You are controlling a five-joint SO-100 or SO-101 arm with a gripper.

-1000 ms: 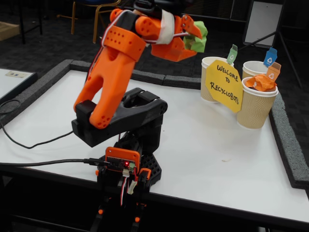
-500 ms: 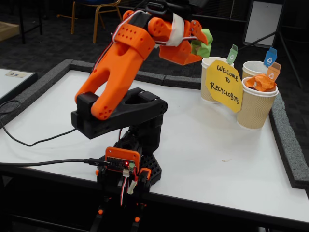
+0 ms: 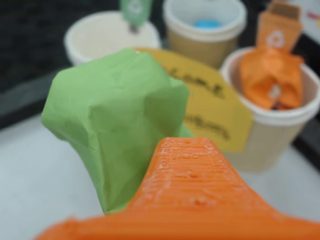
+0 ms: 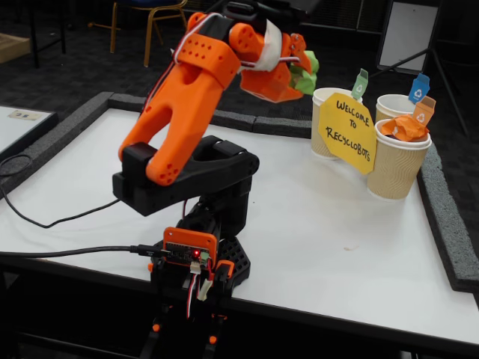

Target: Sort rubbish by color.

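Note:
My orange gripper [image 4: 301,69] is shut on the lime green paper wad [image 3: 112,117] and holds it in the air, left of the cups; the wad also shows in the fixed view [image 4: 308,74]. The orange wad [image 3: 270,75] lies in the cup with the orange tag [image 3: 272,127], nearest on the right, and shows in the fixed view [image 4: 404,127]. The light blue wad [image 3: 206,23] lies in the back cup [image 3: 205,35]. The cup with the green tag [image 3: 107,37] looks empty inside.
A yellow "Welcome to Recyclobots" sign [image 4: 346,132] leans against the cups. The white table [image 4: 314,247] has a grey foam border [image 4: 449,224]. The arm's base [image 4: 196,262] stands at the front edge. A cable [image 4: 45,221] runs off to the left.

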